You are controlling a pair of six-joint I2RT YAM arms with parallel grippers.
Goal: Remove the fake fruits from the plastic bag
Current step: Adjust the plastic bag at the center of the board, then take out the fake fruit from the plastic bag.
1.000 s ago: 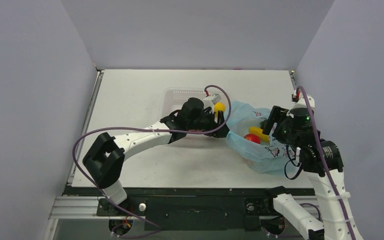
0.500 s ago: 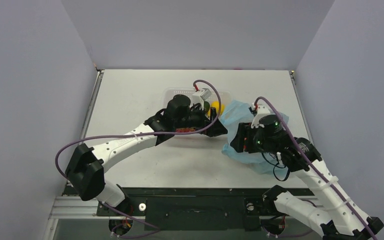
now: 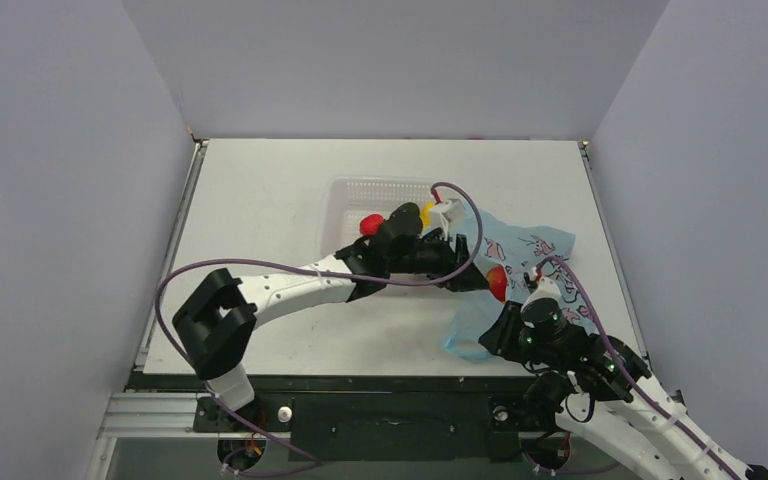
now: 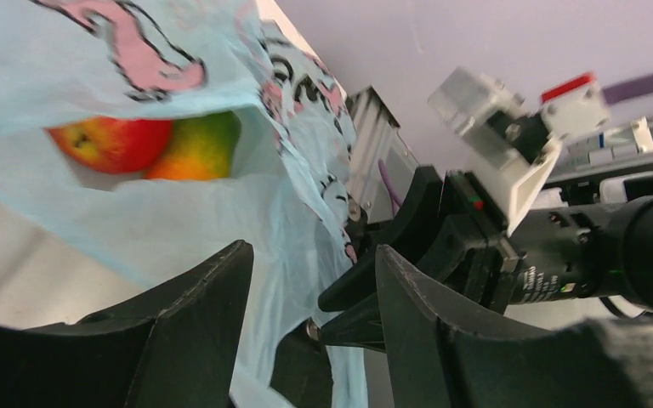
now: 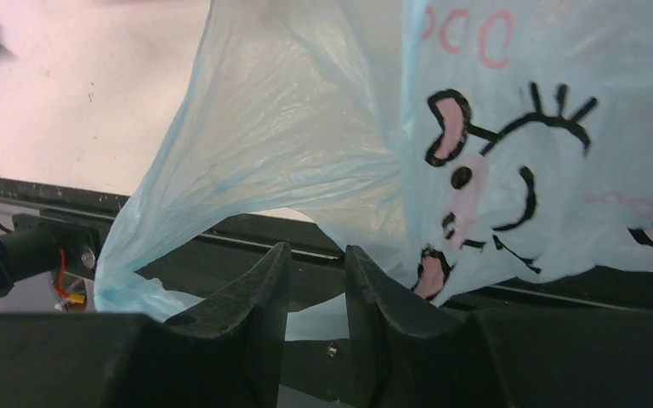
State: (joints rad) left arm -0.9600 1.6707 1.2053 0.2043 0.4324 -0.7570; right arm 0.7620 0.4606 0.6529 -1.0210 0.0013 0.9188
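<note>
The light blue plastic bag (image 3: 538,250) lies at the right, stretched toward the near edge. A red apple (image 3: 498,283) shows at its mouth. In the left wrist view the apple (image 4: 112,143) and an orange-green mango (image 4: 197,153) sit inside the bag (image 4: 161,229). My left gripper (image 3: 473,277) is open and empty at the bag's mouth, its jaws (image 4: 313,251) apart with bag film beyond them. My right gripper (image 3: 496,338) is shut on the bag's near edge (image 5: 323,119), and its fingers (image 5: 316,248) pinch film. It also shows in the left wrist view (image 4: 359,293).
A white perforated basket (image 3: 345,195) stands behind the left gripper, holding a red fruit (image 3: 369,224) and a yellow fruit (image 3: 427,211). The table's black front rail (image 5: 247,234) is just below the right gripper. Purple cables loop over both arms.
My left gripper left the yellow fruit in the basket and swung right to the bag's mouth. My right gripper pulled back toward the near edge, dragging the bag and exposing the apple.
</note>
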